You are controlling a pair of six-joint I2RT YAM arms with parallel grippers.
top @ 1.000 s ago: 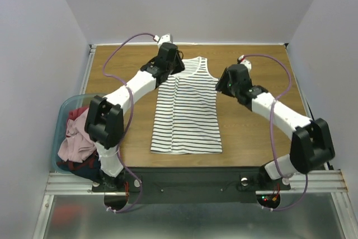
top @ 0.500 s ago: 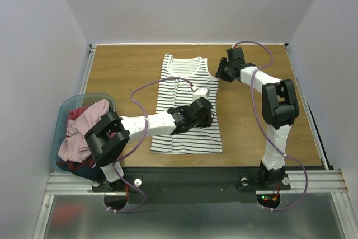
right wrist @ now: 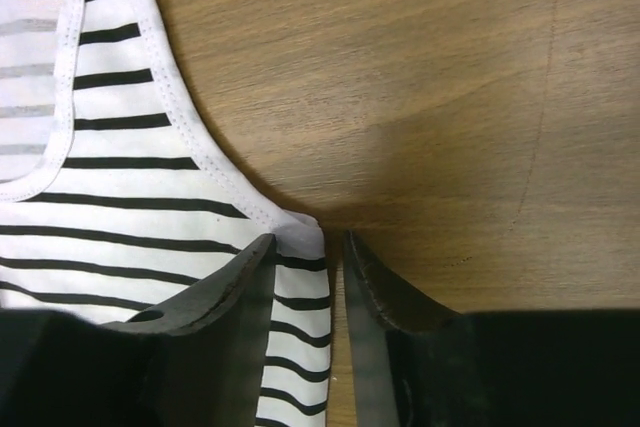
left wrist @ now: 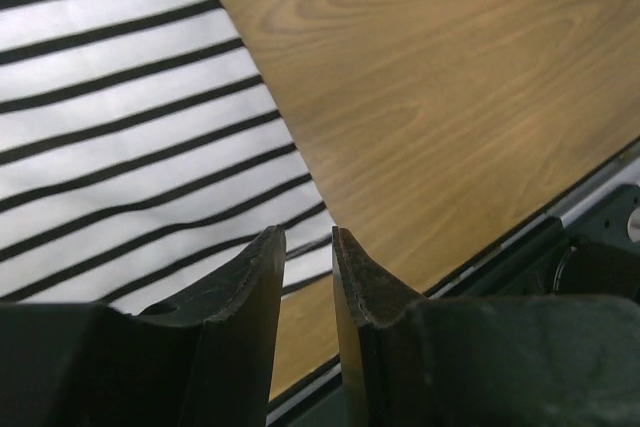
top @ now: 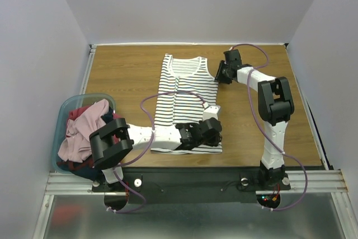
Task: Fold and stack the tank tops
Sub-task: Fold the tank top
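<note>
Striped tank top [top: 187, 99] limp, light; I'd pinch hem corner and armhole corner. Left gripper [left wrist: 307, 237], right gripper [right wrist: 309, 239] narrowly parted, empty.

Robot test cell, probably in a laboratory. A wood-grain tabletop [top: 120, 74] is boxed in on three sides by plain pale wall panels [top: 184, 4]. The left arm [top: 154, 135] and right arm [top: 268, 104], trailing purple cables [top: 253, 117], stand at an aluminium rail [top: 72, 183] along its near edge.
</note>
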